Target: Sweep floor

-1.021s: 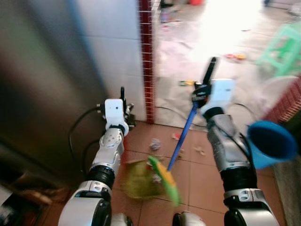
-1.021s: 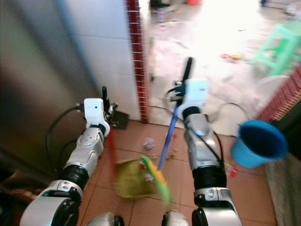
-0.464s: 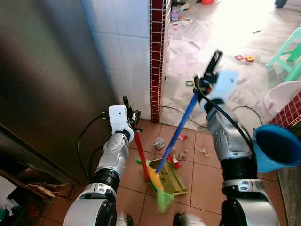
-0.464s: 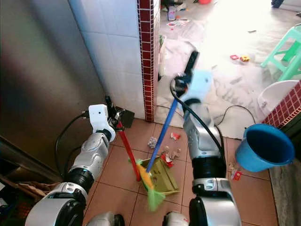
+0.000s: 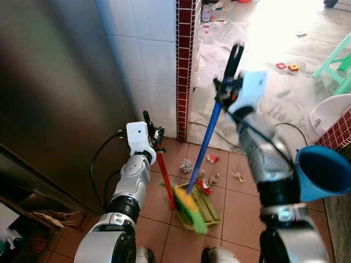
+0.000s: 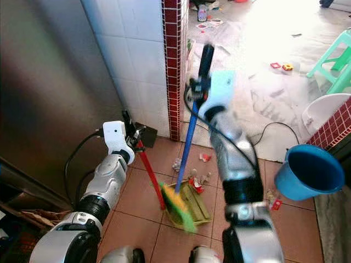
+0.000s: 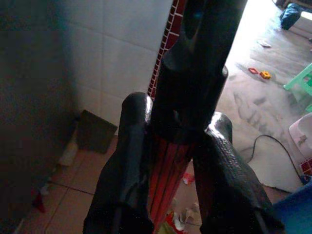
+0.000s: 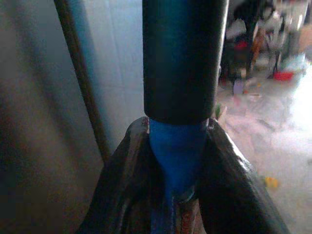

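Your right claw (image 8: pixel 170 190) is clamped tight on the long blue broom handle (image 5: pixel 205 143), just below its black rubber end grip (image 8: pixel 183 58), with both fingers (image 8: pixel 131 175) pressed flat against the shaft. Your left claw (image 7: pixel 170 161) is closed the same way on the red handle of the yellow-green plastic dustpan (image 6: pixel 151 183), right where the red shaft meets its black cap (image 7: pixel 195 83).

The broom looks light and stiff: a thin smooth tube that will pivot easily in a two-finger hold, so expect it to twist or slide if you push hard. Holding near the top gives reach but little leverage; a lower hold would steady the head. Its green and yellow bristle head (image 5: pixel 191 207) is soft and splayed, held over the dustpan tray (image 5: pixel 209 204) on the terracotta tiled floor (image 5: pixel 241 211).

The dustpan is thin moulded plastic, light enough to skid on glazed tile, so press it down through the handle. The rubbish is crumpled paper scraps (image 5: pixel 186 165) and small red and pale bits (image 5: pixel 205 182) just beyond the tray: weightless, likely to scatter under a fast stroke.

Beside you stand white glazed wall tiles (image 5: pixel 148 60) edged in dark red mosaic (image 5: pixel 184 66), a brushed metal panel (image 5: pixel 49 98), and a blue plastic bucket (image 5: pixel 323 171) near your right arm.
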Robot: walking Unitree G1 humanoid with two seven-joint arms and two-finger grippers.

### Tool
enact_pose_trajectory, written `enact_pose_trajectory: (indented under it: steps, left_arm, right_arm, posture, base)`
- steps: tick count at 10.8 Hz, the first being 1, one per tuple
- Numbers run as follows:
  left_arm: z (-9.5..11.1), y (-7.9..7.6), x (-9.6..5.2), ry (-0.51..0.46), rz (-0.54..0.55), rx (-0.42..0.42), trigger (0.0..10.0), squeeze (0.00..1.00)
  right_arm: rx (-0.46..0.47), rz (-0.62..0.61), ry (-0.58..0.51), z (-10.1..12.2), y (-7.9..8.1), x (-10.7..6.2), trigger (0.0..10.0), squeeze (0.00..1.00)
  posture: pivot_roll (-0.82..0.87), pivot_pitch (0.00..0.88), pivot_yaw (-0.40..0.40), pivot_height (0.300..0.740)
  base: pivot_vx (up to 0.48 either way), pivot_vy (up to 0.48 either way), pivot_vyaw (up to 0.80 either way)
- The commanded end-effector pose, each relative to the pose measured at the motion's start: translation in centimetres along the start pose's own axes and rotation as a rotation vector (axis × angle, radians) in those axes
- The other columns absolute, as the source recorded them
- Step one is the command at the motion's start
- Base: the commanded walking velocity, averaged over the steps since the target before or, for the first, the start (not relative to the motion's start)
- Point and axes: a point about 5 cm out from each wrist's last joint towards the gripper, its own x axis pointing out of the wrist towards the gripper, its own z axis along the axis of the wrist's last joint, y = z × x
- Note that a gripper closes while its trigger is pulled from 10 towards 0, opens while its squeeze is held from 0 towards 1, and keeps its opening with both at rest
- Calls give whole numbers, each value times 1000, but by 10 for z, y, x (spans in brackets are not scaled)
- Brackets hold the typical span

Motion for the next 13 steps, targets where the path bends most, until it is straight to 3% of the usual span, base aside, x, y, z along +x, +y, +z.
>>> enact_pose_trajectory:
  steps: [1,2,4,5,6,7,9,11,13]
  left_arm:
    - [-29,-8,-7,127,-5,-66,10000,0]
    - [-30,-9,-7,127,-4,-66,10000,0]
    - [-30,-10,-8,127,-6,-67,10000,0]
    - [-30,-11,-8,127,-7,-64,10000,0]
    - [-30,-11,-7,126,-10,-59,10000,0]
    - [-29,-10,-7,123,-9,-55,10000,0]
    - [-25,-12,-6,93,-11,-54,10000,0]
    - [-23,-9,-6,87,-6,-46,10000,0]
    - [-13,-10,-4,50,-15,-10,10000,0]
  right_arm:
    - [-37,15,-152,33,3,5,10000,0]
    - [-57,-2,-170,37,0,6,10000,0]
    - [-227,-42,-217,43,-14,5,10000,0]
    - [-246,-54,-214,41,-17,5,10000,0]
    - [-324,-83,-195,32,-26,2,10000,0]
    - [-330,-91,-162,21,-30,-2,10000,0]
    - [-236,-114,-46,-11,-32,-11,10000,0]
    - [-101,-92,53,-40,-17,-17,10000,0]
    - [15,-108,103,-50,-13,-20,10000,0]
  posture:
    - [-69,82,5,740]
    - [-70,83,3,740]
    - [-74,83,-1,740]
    - [-74,83,-1,740]
    - [-71,80,1,740]
    - [-69,77,1,740]
    - [-77,78,-6,740]
    - [-84,72,17,740]
    - [-78,69,25,740]
  base:
    - [0,0,0]
    - [0,0,0]
    - [0,0,0]
    - [0,0,0]
    - [0,0,0]
    - [0,0,0]
    - [0,0,0]
    - [0,0,0]
    - [0,0,0]
